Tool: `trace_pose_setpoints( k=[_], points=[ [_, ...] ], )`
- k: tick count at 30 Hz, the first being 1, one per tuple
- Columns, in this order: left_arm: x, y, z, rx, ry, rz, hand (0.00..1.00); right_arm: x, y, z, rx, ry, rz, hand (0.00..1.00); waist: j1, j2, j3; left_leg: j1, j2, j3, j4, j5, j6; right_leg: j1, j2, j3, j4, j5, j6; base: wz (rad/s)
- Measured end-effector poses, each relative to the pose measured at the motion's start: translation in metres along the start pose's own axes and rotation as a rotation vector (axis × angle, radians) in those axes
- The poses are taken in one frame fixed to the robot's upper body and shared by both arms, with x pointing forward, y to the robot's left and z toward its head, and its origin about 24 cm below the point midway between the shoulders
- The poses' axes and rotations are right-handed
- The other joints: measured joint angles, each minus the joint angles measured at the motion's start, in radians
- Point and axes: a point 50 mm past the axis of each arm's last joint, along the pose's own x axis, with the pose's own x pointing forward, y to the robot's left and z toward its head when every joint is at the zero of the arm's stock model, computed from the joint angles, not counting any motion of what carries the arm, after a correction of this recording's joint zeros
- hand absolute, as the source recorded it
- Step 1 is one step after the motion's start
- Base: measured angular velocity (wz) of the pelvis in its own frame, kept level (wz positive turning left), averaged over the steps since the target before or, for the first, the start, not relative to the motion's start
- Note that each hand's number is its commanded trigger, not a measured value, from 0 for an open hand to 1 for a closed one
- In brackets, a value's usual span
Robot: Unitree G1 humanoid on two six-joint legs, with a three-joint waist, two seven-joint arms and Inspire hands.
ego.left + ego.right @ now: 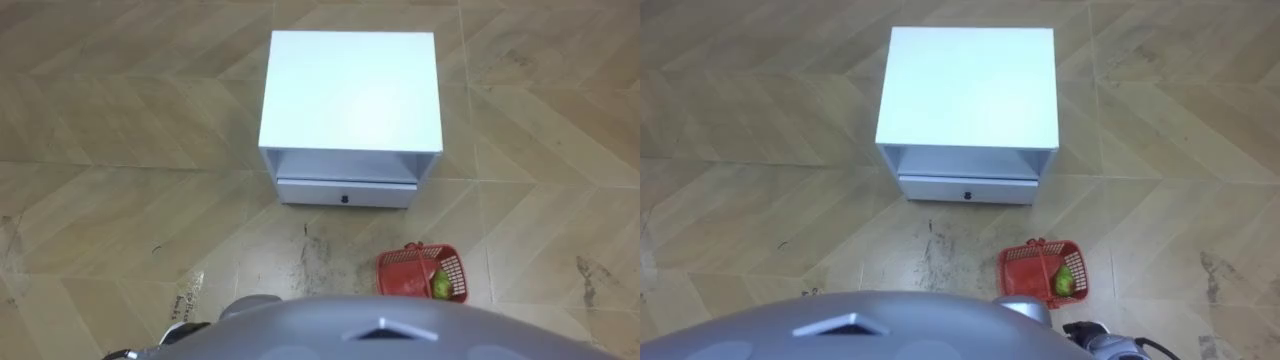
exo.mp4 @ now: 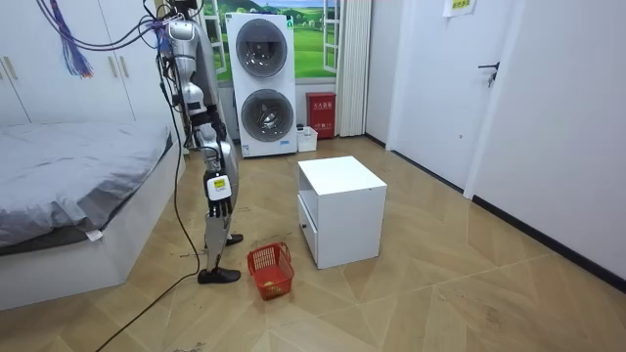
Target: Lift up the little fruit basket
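Note:
A red plastic fruit basket (image 1: 412, 266) with a handle stands on the wooden floor just ahead of me, to my right. A green fruit (image 1: 441, 285) lies inside it. In the room view I stand upright facing a white cabinet, with the basket (image 2: 271, 270) by my feet. My right hand (image 2: 217, 189) hangs at my side, well above the basket. Part of my left hand (image 1: 186, 322) shows at the lower left of the left eye view, away from the basket. Nothing is in contact with the basket.
A white cabinet (image 1: 350, 90) with an open shelf and a shut drawer (image 1: 345, 193) stands straight ahead. A bed (image 2: 68, 186) lies behind me. Stacked washing machines (image 2: 264, 83) stand at the back wall. Open floor surrounds the basket.

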Motion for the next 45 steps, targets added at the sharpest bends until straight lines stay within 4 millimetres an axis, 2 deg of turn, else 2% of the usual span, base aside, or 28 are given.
trace_pose_setpoints(
  k=[27, 36, 39, 41, 43, 45],
  points=[
    [0.000, 0.001, -0.002, -0.002, 0.005, 0.052, 0.00, 0.000, -0.004, 0.006, -0.011, -0.013, -0.041, 0.00, 0.000, -0.004, 0.0001, 0.001, 0.000, 0.001, 0.002, 0.000, 0.000, -0.001, 0.000, 0.002, -0.004, 0.000, 0.000, 0.00],
    [0.000, 0.002, 0.001, -0.002, -0.005, 0.065, 0.00, -0.001, -0.007, 0.007, -0.003, -0.018, -0.085, 0.00, -0.001, -0.004, -0.0008, -0.004, -0.007, 0.002, 0.004, -0.002, 0.004, -0.001, -0.009, -0.003, -0.001, -0.003, 0.004, 0.00],
    [0.000, 0.003, 0.003, -0.002, -0.013, 0.074, 0.00, -0.001, -0.009, 0.008, 0.011, -0.023, -0.115, 0.00, -0.002, -0.009, -0.0041, -0.022, -0.021, 0.001, 0.020, -0.010, 0.017, -0.019, -0.028, -0.009, 0.024, -0.011, 0.015, 0.04],
    [0.000, 0.005, 0.006, -0.003, -0.025, 0.085, 0.00, -0.001, -0.014, 0.011, 0.038, -0.032, -0.146, 0.00, -0.003, -0.008, -0.0027, -0.041, -0.029, 0.001, 0.036, -0.017, 0.028, -0.045, -0.043, -0.011, 0.072, -0.019, 0.025, 0.08],
    [0.000, 0.007, 0.010, -0.001, -0.043, 0.093, 0.00, -0.002, -0.019, 0.014, 0.051, -0.043, -0.181, 0.00, -0.001, -0.004, 0.0000, -0.047, -0.036, 0.002, 0.043, -0.020, 0.038, -0.078, -0.059, -0.011, 0.134, -0.019, 0.025, 0.05],
    [0.000, 0.011, 0.013, -0.015, -0.062, 0.102, 0.00, -0.004, -0.025, 0.020, 0.080, -0.081, -0.224, 0.00, -0.002, -0.004, 0.0016, -0.070, -0.044, 0.013, 0.082, -0.033, 0.062, -0.123, -0.077, -0.001, 0.198, -0.018, 0.026, 0.05]
  ],
)
